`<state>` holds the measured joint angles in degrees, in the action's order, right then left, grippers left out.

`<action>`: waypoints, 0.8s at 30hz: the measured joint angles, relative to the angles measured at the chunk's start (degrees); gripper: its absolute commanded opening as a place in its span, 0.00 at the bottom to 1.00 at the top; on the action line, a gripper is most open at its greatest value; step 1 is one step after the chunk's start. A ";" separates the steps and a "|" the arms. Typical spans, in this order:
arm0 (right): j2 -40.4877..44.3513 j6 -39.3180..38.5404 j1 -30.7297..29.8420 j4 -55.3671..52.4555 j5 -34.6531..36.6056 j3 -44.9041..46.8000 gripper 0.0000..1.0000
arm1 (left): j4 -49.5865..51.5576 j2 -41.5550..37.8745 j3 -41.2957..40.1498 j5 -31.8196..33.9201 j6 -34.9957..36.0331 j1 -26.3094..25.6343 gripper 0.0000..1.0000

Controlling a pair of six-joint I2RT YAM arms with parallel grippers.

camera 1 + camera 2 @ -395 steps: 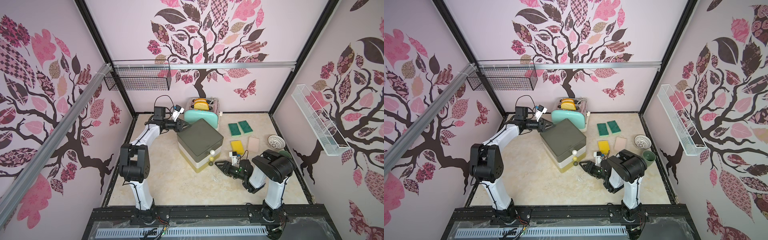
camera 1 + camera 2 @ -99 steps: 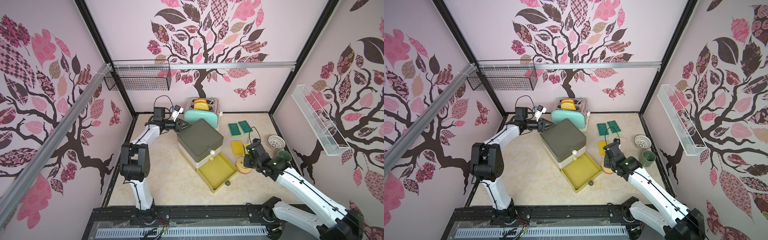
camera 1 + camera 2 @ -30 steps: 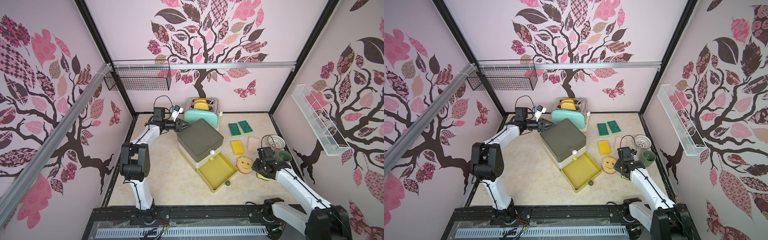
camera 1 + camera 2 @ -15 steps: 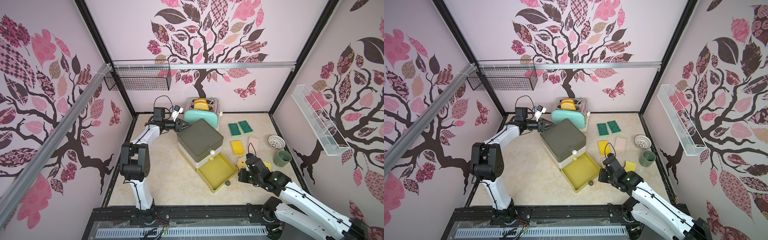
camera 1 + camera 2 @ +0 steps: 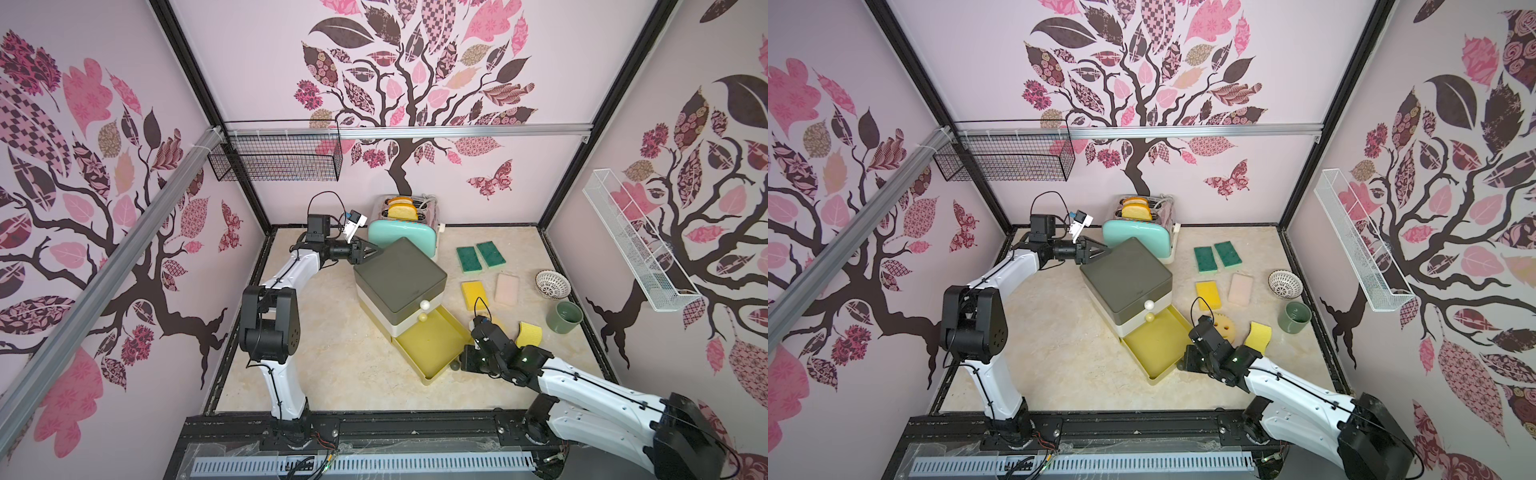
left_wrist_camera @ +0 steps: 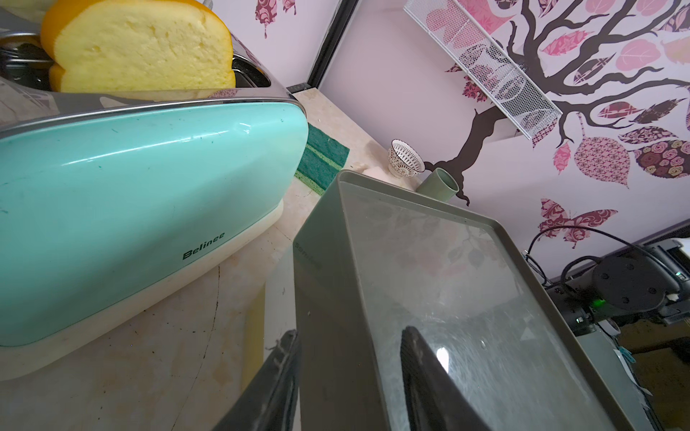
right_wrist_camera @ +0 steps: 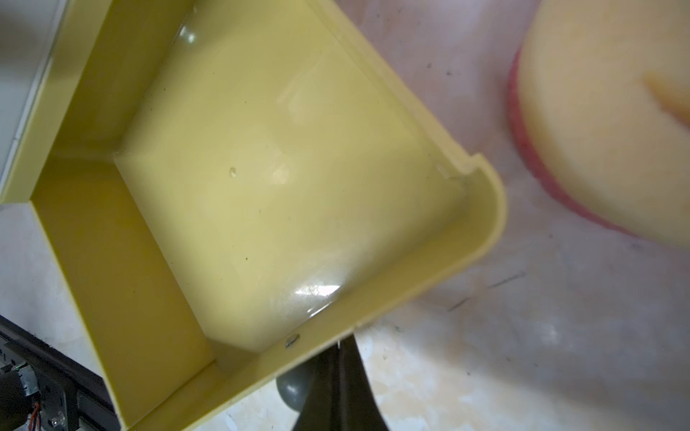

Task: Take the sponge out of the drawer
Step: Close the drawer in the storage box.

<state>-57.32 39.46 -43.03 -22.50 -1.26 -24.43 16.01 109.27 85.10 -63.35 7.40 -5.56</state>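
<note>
The round yellow sponge with a pink rim lies on the table just right of the drawer, also close by in the right wrist view. The yellow drawer stands pulled out of the grey-topped cabinet with nothing inside. My right gripper is shut and holds nothing, its tips against the drawer's front wall beside the grey knob. My left gripper is open at the cabinet's rear-left corner, one finger on each side of its edge.
A curled yellow sponge lies right of my right wrist, a green cup and patterned bowl beyond it. Flat yellow, pink and two green sponges lie further back. A mint toaster stands behind the cabinet.
My right gripper has swung from near the cup, past the round sponge, to the drawer's front wall, and has shut. The left arm has not moved.
</note>
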 measured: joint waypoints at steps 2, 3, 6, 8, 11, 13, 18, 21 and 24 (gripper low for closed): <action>-2.03 -0.11 -0.09 2.34 0.37 -0.02 0.00 | 0.15 0.00 0.07 0.07 0.11 0.00 0.47; -3.06 -0.33 -0.09 3.52 0.61 -0.07 0.00 | 0.20 0.00 0.09 0.09 0.13 -0.02 0.47; -6.25 -1.42 -0.11 6.49 1.75 -0.37 0.00 | 0.26 0.00 0.09 0.13 0.17 -0.04 0.47; -9.22 -2.45 -0.20 8.44 2.45 -1.22 0.00 | 0.28 0.00 0.09 0.17 0.22 -0.07 0.47; -14.40 -3.98 -0.20 12.57 2.97 -3.48 0.00 | 0.57 0.00 0.26 0.31 0.37 -0.11 0.47; -17.62 -4.94 -0.20 15.85 3.21 -5.14 0.00 | 0.79 0.00 0.33 0.44 0.52 -0.15 0.47; -24.50 -6.49 -0.22 26.03 3.80 -8.04 0.00 | 1.36 0.00 0.52 0.74 0.90 -0.17 0.47; -26.01 -6.71 -0.33 30.97 4.24 -8.07 0.00 | 1.53 -0.02 0.57 0.87 1.14 -0.17 0.47; -26.16 -6.69 -0.37 36.39 4.94 -6.82 0.00 | 1.64 -0.04 0.61 0.96 1.22 -0.22 0.47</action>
<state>-83.48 32.77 -43.40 13.89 3.68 -31.24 17.65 109.23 85.71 -62.39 8.62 -5.78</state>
